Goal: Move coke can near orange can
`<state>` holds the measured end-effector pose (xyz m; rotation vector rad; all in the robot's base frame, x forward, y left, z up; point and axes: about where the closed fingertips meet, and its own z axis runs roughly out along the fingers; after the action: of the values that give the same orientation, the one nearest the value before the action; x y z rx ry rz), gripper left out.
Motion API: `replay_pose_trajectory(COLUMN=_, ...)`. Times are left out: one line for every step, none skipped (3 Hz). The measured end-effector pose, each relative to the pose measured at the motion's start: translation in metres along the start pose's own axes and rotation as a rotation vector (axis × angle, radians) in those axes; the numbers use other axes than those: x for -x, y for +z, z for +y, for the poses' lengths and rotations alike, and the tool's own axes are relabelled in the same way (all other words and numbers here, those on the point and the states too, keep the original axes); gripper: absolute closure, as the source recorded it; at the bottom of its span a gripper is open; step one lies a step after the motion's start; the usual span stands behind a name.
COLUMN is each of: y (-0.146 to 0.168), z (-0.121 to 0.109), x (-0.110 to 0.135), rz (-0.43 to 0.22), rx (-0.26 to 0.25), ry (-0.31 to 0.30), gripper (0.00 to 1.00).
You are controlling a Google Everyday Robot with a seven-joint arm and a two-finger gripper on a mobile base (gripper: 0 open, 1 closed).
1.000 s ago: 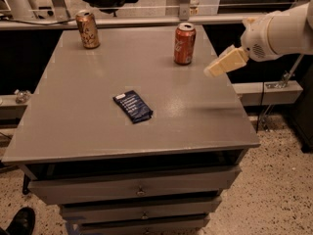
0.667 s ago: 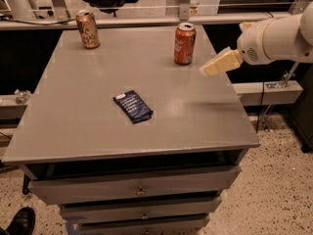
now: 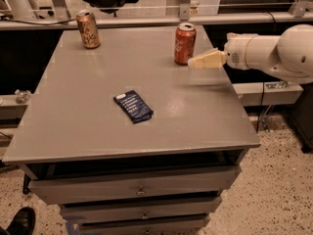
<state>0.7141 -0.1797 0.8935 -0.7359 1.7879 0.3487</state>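
In the camera view the coke can [image 3: 185, 43] stands upright near the far right corner of the surface [image 3: 98, 136], its long axis vertical and its silver top showing. The tool [image 3: 208, 60] reaches in from over the right edge at the end of the white arm [image 3: 274, 53], pointing leftward at about the height of the can's lower half. The can therefore lies directly to the left of the tool, just beside its tip. The tip appears to meet the can's lower right side, but I cannot tell whether they touch or whether the tool sits a little nearer the camera. The tool is spread apart, though it shows only as one pale wedge seen side-on. The orange can [image 3: 88, 29] stands upright near the far left corner, well apart from the coke can, so I judge that the carry must run leftward along the far edge. A dark blue packet [image 3: 133, 106] lies flat near the middle of the surface, closer to the front than that line. Compared with the earlier frames, the tool has come leftward from over the right edge, closing most of its gap to the coke can, while both cans and the packet rest where they were.
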Motion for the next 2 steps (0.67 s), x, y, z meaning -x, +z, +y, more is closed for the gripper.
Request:
replay_pose_trajectory(y=0.036, z=-0.008, x=-0.011, rz=-0.075, rx=0.024, ry=0.081, gripper=0.0)
replay_pose_trajectory(y=0.067, z=-0.013, x=-0.013, rz=-0.131, rx=0.048, ry=0.119, gripper=0.0)
